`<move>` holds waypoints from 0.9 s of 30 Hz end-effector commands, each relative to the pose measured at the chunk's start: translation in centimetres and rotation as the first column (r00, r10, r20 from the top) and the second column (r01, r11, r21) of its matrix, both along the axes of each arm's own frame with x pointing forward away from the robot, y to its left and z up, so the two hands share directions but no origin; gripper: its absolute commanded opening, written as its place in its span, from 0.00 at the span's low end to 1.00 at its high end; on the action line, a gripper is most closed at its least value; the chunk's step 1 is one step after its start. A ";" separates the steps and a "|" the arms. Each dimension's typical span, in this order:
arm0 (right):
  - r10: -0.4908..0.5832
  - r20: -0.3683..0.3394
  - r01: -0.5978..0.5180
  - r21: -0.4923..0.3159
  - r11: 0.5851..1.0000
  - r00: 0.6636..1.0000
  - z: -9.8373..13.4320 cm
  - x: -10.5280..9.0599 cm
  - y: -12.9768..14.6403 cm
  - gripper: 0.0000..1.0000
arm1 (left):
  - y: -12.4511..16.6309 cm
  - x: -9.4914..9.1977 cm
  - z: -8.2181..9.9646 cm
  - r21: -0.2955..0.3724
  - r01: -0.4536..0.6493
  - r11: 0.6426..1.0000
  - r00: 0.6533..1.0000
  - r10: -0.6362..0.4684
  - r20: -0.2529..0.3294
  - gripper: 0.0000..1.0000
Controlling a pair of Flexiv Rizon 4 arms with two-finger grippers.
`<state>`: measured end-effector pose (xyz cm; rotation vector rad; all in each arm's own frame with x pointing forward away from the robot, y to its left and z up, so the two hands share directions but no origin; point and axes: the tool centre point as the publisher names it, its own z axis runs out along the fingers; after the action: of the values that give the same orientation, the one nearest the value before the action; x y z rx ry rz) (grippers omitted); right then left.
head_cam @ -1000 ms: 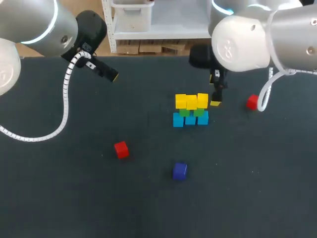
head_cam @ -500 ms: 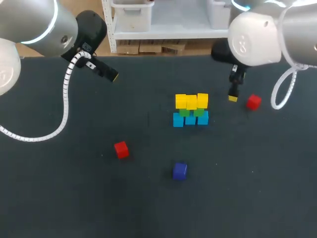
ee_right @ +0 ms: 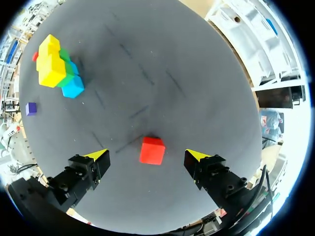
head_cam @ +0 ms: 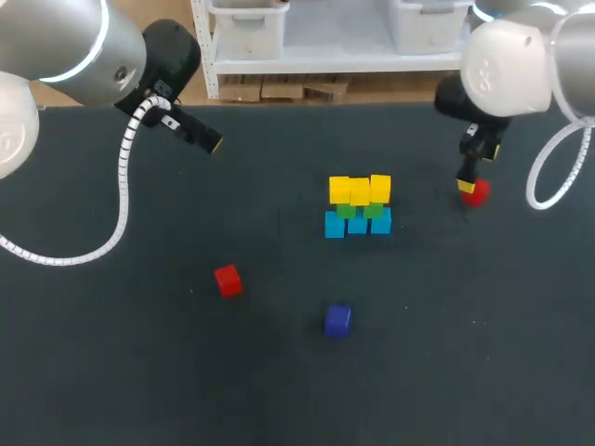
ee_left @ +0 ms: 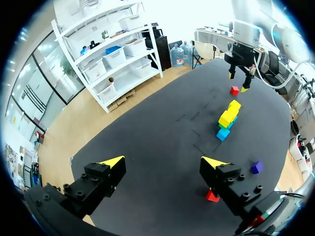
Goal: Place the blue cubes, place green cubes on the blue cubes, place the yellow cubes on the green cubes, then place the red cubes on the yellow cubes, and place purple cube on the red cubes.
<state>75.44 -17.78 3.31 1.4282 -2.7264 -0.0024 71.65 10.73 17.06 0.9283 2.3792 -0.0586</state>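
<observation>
**Red layer next.** The right gripper hangs over a red cube lying to the right of the stack. Its fingers are spread wide, with the cube centred between them and touching neither. The stack stands three rows high: blue cubes below, green cubes in the middle, yellow cubes on top. A second red cube lies to the stack's front left, and the purple cube sits in front of it. The left gripper, fingers also wide and empty, hangs well off to the stack's rear left. The likely risks are a skewed squeeze twisting the cube, or a low carry knocking the narrow yellow row off.
</observation>
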 end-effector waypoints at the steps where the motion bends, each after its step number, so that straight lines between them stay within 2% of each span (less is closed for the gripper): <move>1: -0.001 0.000 0.001 0.006 1.000 1.000 -0.4 -0.6 -0.6 1.00 | 0.1 0.0 0.0 -0.003 0.004 1.000 1.000 -0.004 0.000 1.00; 11: 0.004 -0.028 -0.004 0.020 1.000 1.000 -1.9 -0.5 -0.7 1.00 | 0.1 0.0 0.0 -0.003 0.004 1.000 1.000 -0.004 0.000 1.00; 15: 0.016 -0.047 -0.015 0.023 1.000 0.999 -2.6 -0.5 -0.6 0.97 | 0.1 0.0 0.0 -0.003 0.004 1.000 1.000 -0.004 0.000 1.00; 17: 0.017 -0.053 -0.016 0.023 1.000 0.998 -2.8 -0.5 -0.6 0.90 | 0.1 0.0 0.0 -0.003 0.004 1.000 1.000 -0.004 0.000 1.00; 21: 0.019 -0.061 -0.018 0.024 1.000 0.998 -2.9 -0.6 -0.6 0.60 | 0.1 0.0 0.0 -0.003 0.004 1.000 1.000 -0.004 0.000 1.00; 24: 0.019 -0.064 -0.017 0.021 1.000 0.998 -3.0 -0.8 -0.6 0.58 | 0.1 0.0 0.0 -0.003 0.004 1.000 1.000 -0.004 0.000 1.00; 27: 0.021 -0.067 -0.020 0.019 1.000 0.998 -3.0 -0.8 -0.7 0.47 | 0.1 0.0 0.0 -0.003 0.004 1.000 1.000 -0.004 0.000 1.00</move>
<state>74.53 -18.44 0.28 1.4333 -2.6661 -0.0709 71.65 10.73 17.06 0.9283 2.3792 -0.0587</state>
